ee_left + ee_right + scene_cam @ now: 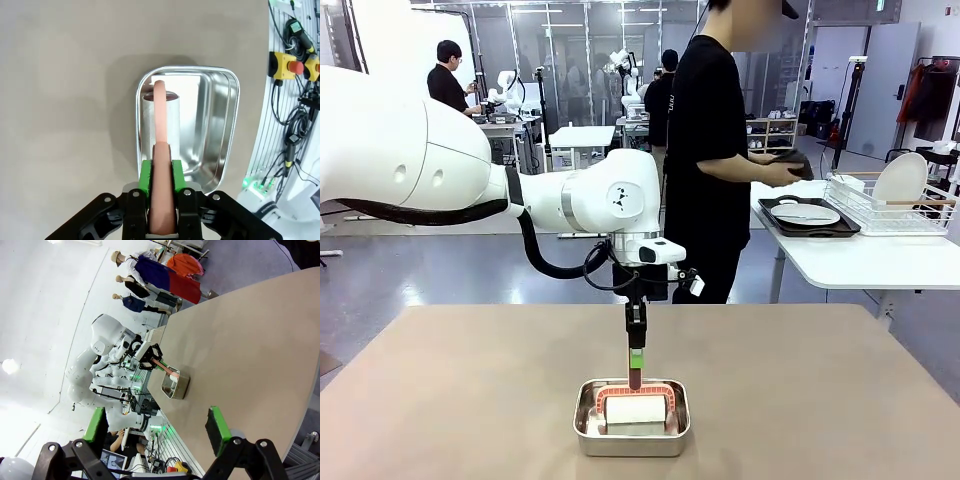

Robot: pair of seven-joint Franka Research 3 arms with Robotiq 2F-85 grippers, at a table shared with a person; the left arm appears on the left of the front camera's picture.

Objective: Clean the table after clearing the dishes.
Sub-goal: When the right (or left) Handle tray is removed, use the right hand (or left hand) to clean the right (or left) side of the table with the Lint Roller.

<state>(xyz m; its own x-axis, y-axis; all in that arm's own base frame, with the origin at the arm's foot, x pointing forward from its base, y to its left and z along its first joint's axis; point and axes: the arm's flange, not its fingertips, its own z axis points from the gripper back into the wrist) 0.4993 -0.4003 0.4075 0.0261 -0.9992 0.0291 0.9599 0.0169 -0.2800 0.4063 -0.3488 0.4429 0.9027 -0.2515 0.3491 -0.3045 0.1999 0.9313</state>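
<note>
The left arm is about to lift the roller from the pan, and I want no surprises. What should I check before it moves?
1. The left gripper is shut on the roller handle: ok.
2. The white roll is fixed on the roller's frame inside the steel pan: ok.
3. The dishes are off the table: ok.
4. The person's hands are away from the table: ok.
5. The right gripper is open, apart from the pan: ok.

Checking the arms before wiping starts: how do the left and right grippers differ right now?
The left gripper is shut on the pink handle standing in the steel pan; the right gripper is wide open, holding nothing. The left gripper points down right above the pan; the right gripper sits far from it, facing across the table. Both have green pads.
</note>
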